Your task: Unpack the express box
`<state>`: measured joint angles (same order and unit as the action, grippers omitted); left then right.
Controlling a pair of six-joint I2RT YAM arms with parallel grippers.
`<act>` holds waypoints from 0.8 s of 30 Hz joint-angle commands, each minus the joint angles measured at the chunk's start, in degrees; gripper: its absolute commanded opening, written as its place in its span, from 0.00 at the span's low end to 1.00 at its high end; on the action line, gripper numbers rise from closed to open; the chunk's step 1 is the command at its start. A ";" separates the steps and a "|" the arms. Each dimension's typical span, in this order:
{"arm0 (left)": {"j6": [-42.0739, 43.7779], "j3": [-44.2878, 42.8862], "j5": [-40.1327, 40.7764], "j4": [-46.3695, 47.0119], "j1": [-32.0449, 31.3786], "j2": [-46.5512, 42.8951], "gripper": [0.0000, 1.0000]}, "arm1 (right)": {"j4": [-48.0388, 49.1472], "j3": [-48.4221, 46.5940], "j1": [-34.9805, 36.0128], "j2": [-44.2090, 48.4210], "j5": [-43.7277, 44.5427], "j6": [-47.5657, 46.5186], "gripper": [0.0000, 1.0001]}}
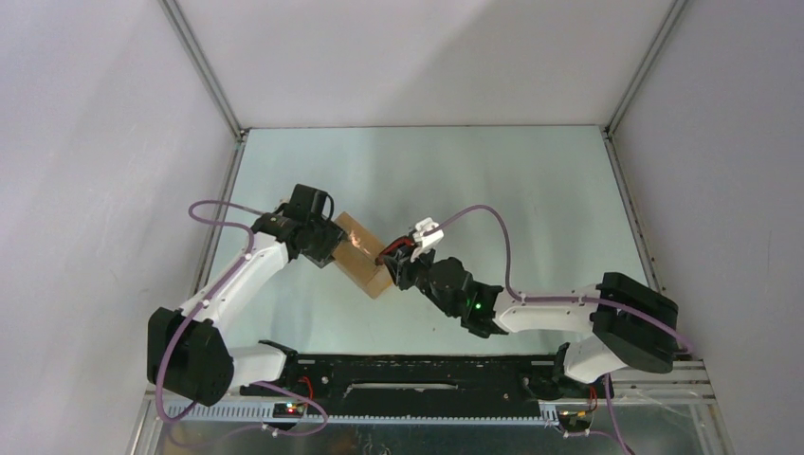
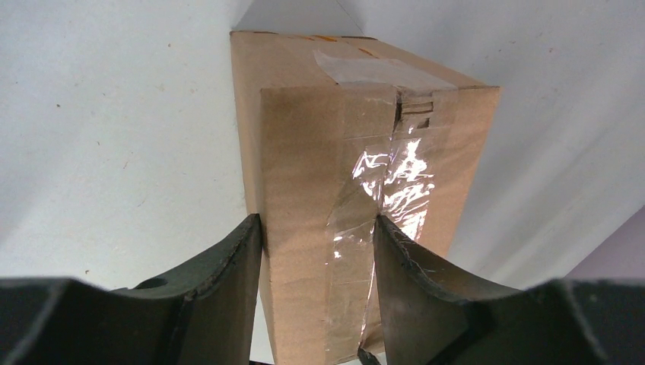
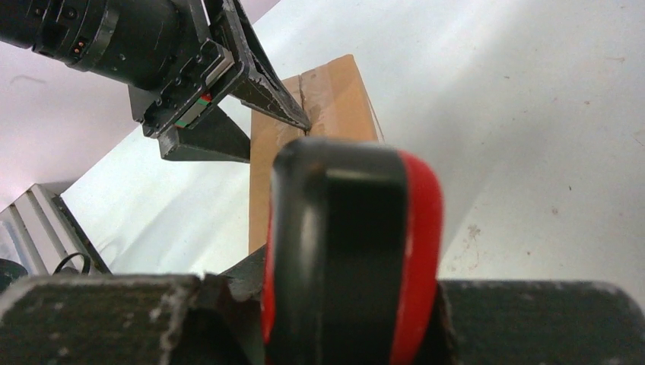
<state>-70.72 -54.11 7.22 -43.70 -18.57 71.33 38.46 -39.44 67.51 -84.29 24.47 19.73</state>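
The box [image 1: 360, 254] was plain brown cardboard, its flaps shut and a strip of clear, shiny tape [image 2: 392, 179] running down the seam. With the flaps closed, I could not see what was inside. It lay near the middle of the tabletop [image 1: 531, 199], a little toward the left edge and well away from the far edge, between my two claws. My left claw [image 2: 318, 228] stood half-wide and gripped the box's end, one finger at a side and the other at the taped seam. My right claw [image 1: 393, 267] was narrow, clamped on a red-and-black knife [image 3: 350, 251] just beside the box's other end; its blade was hidden.
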 commanded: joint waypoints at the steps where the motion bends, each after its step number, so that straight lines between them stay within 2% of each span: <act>1: -2.32 1.33 8.13 -0.07 2.19 -0.26 0.00 | -3.00 1.29 1.01 3.23 1.33 0.39 0.00; 8: -1.00 0.73 7.56 0.43 2.22 0.70 0.00 | -4.39 1.65 1.32 4.35 0.38 0.05 0.00; 15: 4.28 -1.49 6.01 0.43 2.13 2.33 0.00 | -8.11 1.17 -0.13 5.03 -5.58 -0.55 0.00; 24: 4.71 -1.07 5.15 1.00 2.05 2.47 0.00 | -13.26 0.94 -0.75 4.13 -8.62 0.50 0.00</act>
<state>-67.88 -54.52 6.22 -43.40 -18.15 72.16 32.82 -38.52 66.35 -80.47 19.38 19.88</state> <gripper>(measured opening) 0.537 0.256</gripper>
